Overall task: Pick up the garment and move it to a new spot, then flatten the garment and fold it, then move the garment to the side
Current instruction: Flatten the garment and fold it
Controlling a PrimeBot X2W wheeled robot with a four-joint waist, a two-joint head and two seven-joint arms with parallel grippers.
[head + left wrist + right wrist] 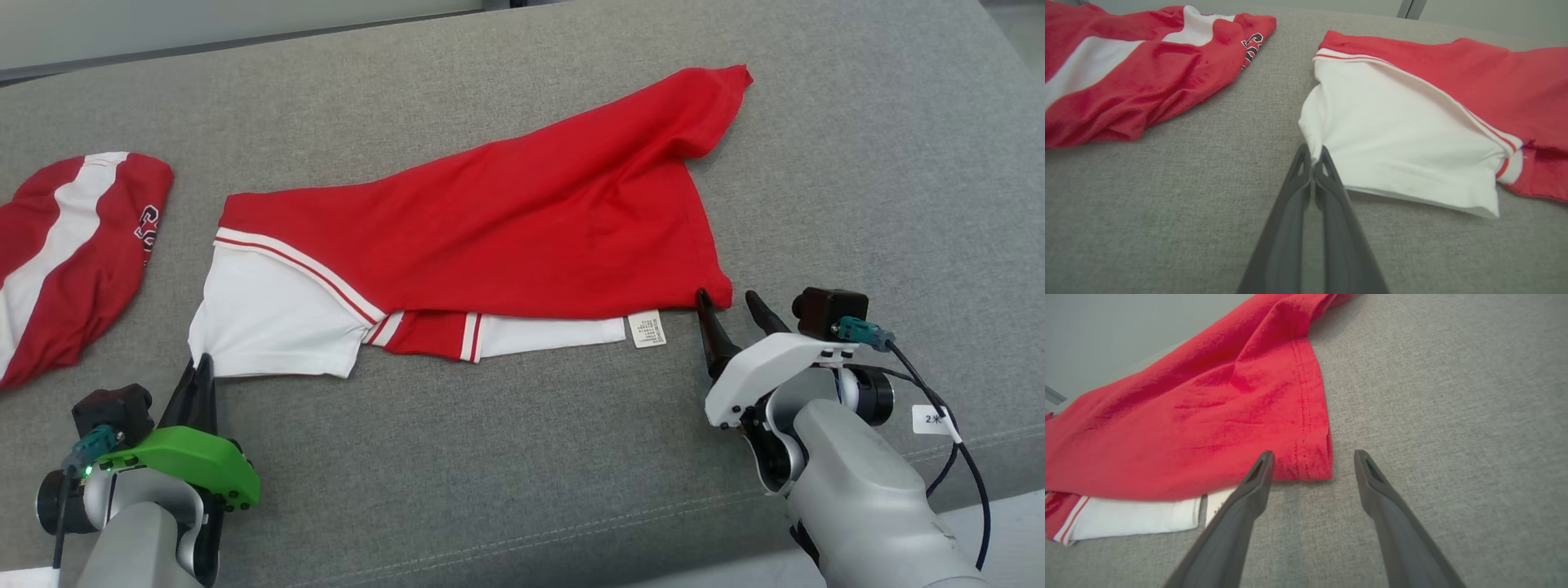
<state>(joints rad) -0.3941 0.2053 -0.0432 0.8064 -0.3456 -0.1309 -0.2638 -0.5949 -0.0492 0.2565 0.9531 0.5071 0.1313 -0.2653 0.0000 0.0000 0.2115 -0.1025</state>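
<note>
Here the red and white garment [506, 220] lies spread across the middle of the grey upholstered surface [490, 474], its red panel folded over the white part and one red corner reaching toward the far right. The left gripper [200, 366] sits at the garment's near left corner with its two dark fingers pressed together, pinching the edge of the white fabric; the left wrist view shows the cloth bunched between the fingertips [1296, 183]. The right gripper [729, 304] is at the garment's near right corner, its fingers spread apart on either side of the red hem corner, with nothing clamped between them. A small white label [647, 328] pokes out from under the red edge just beside that gripper. A second red and white garment [73, 245] lies well apart at the left.
</note>
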